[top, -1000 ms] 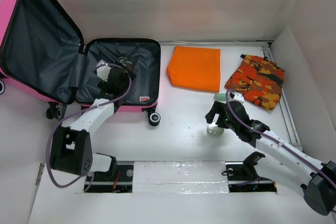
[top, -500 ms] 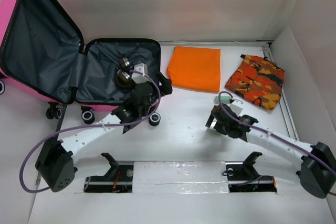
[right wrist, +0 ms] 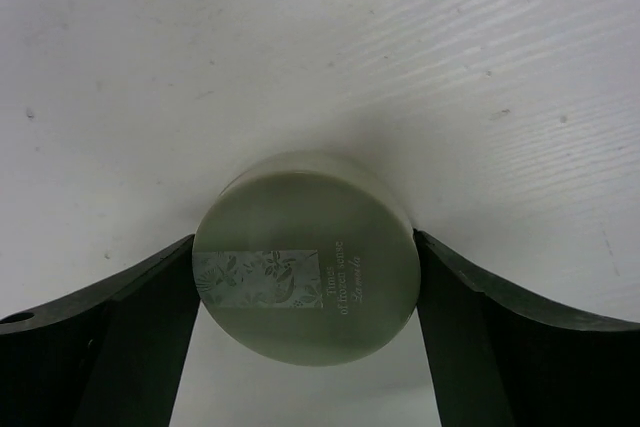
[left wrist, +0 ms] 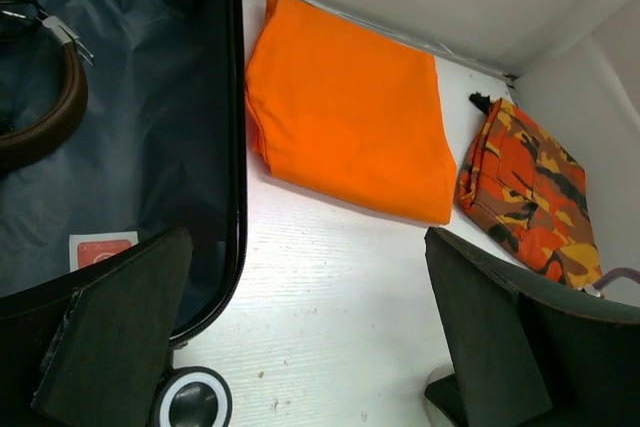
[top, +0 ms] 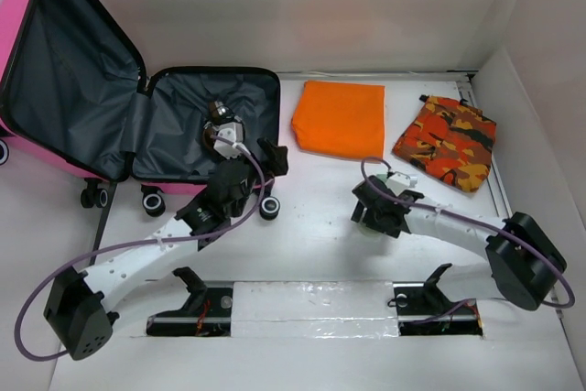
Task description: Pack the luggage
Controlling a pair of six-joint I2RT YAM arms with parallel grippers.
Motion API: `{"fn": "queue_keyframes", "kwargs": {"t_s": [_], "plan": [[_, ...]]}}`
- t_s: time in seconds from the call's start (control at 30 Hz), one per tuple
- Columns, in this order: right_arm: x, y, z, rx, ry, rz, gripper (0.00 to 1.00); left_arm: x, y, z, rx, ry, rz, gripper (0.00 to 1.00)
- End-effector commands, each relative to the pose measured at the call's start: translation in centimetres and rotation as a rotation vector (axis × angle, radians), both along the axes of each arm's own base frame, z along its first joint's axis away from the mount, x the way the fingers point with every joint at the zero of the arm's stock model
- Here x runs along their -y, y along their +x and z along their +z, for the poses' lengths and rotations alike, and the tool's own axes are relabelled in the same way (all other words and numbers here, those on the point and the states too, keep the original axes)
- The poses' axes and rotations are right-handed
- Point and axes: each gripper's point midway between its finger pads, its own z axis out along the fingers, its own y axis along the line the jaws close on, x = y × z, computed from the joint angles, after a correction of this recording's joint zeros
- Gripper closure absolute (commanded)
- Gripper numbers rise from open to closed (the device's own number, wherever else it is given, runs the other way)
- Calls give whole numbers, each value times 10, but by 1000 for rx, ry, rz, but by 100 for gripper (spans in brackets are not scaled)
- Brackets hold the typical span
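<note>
The luggage [top: 73, 61], a pink suitcase with dark grey lining, lies open at the back left. Brown headphones [top: 222, 130] rest in its lower half [left wrist: 150, 147]. My left gripper [top: 261, 157] hangs open and empty [left wrist: 320, 347] over the table by the suitcase's right edge. To the right, a round pale-green jar [right wrist: 305, 257] stands on the table. My right gripper [right wrist: 305, 307] is down over it, both fingers touching its sides. In the top view the jar [top: 371, 226] is mostly hidden under the right gripper [top: 374, 212].
A folded orange cloth [top: 340, 119] and an orange camouflage cloth [top: 447, 141] lie at the back right, also in the left wrist view as orange cloth [left wrist: 350, 127] and camouflage cloth [left wrist: 525, 187]. A suitcase wheel [left wrist: 195, 402] sits near my left finger. White walls bound the table.
My left arm has swung out of the suitcase to the right, leaving the headphones inside. My right gripper has settled around the jar and narrowed onto it.
</note>
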Motion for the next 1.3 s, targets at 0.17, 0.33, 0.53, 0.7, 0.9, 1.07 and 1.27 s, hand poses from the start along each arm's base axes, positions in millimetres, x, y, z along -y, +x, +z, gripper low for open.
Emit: {"fn": "queue_keyframes", "kwargs": {"t_s": [0.17, 0.33, 0.53, 0.7, 0.9, 1.07, 1.27], "plan": [[-70, 40, 73, 201, 128, 178, 35, -46, -16, 30, 109, -115, 139, 1], [-163, 80, 157, 378, 233, 404, 35, -74, -26, 37, 150, -216, 234, 1], [-300, 133, 241, 534, 367, 706, 32, -99, -37, 35, 183, -275, 312, 1], [-367, 197, 229, 529, 365, 749, 0, -101, -36, 37, 183, -273, 323, 1], [-308, 208, 220, 498, 292, 689, 0, -83, -27, 29, 161, -189, 270, 1], [-180, 181, 266, 663, 262, 477, 18, -19, -13, 29, 156, -56, 7, 1], [-23, 128, 265, 747, 164, 164, 73, 117, -19, -10, 89, 178, -396, 1]]}}
